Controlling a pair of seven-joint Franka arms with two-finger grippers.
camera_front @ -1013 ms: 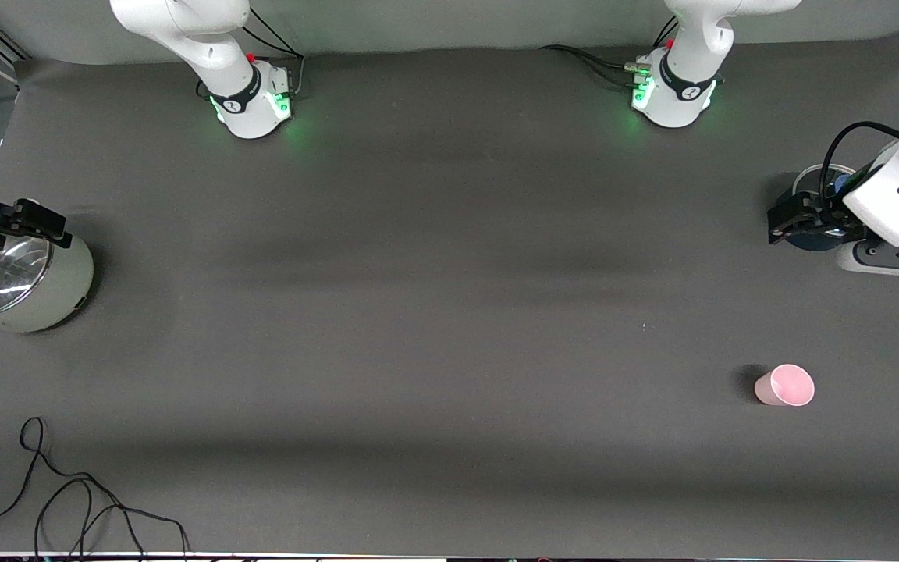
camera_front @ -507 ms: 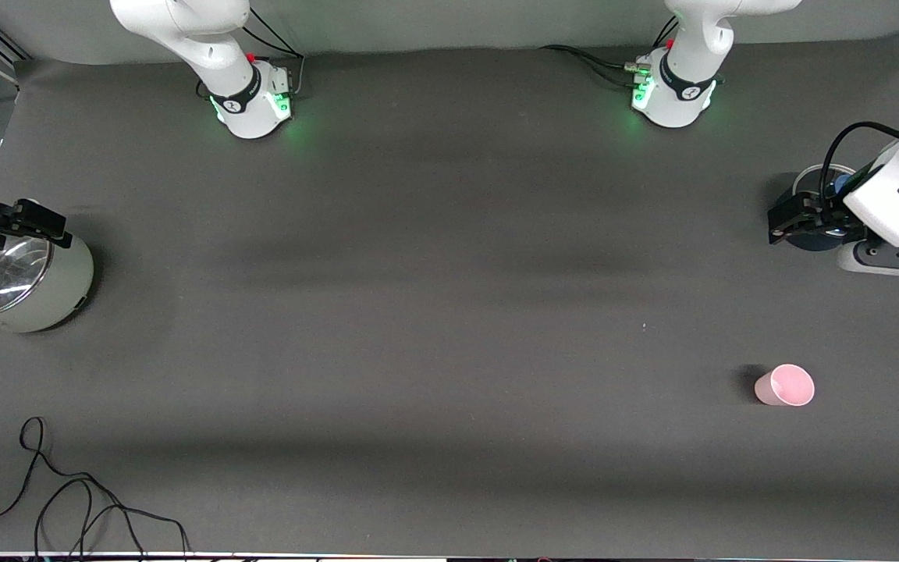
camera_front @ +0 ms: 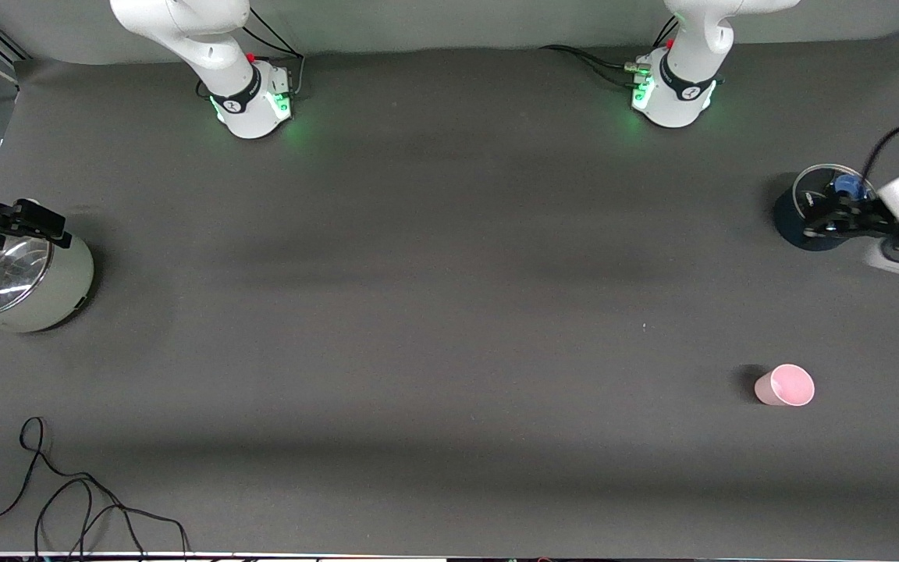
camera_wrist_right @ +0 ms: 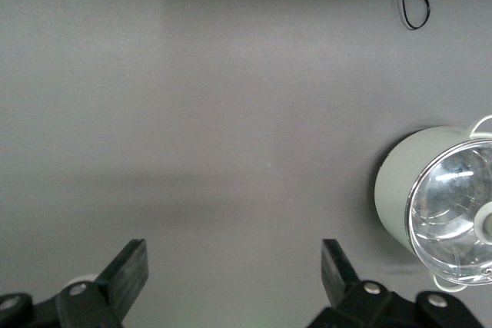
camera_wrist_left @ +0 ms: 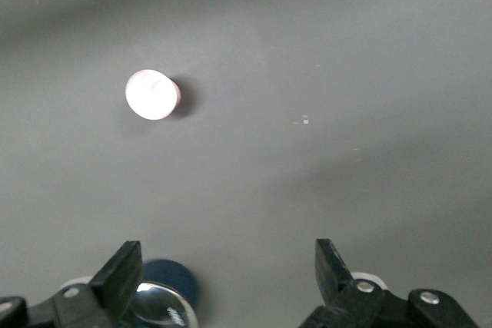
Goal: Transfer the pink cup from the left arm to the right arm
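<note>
The cup (camera_front: 784, 385) stands alone on the table (camera_front: 449, 312) toward the left arm's end, ungrasped. Left claw (camera_front: 828, 222) hangs released over a dark pot (camera_front: 797, 211); right claw (camera_front: 24, 221), released, waits over a pale pot (camera_front: 51, 289).

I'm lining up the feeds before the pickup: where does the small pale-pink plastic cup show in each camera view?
Front view: the small pale-pink plastic cup stands on the table toward the left arm's end, nearer the camera than the dark blue lidded pot.
Left wrist view: cup ahead of the open left gripper.
Right wrist view: not in it.
Shared landmark: the blue pot.
</note>
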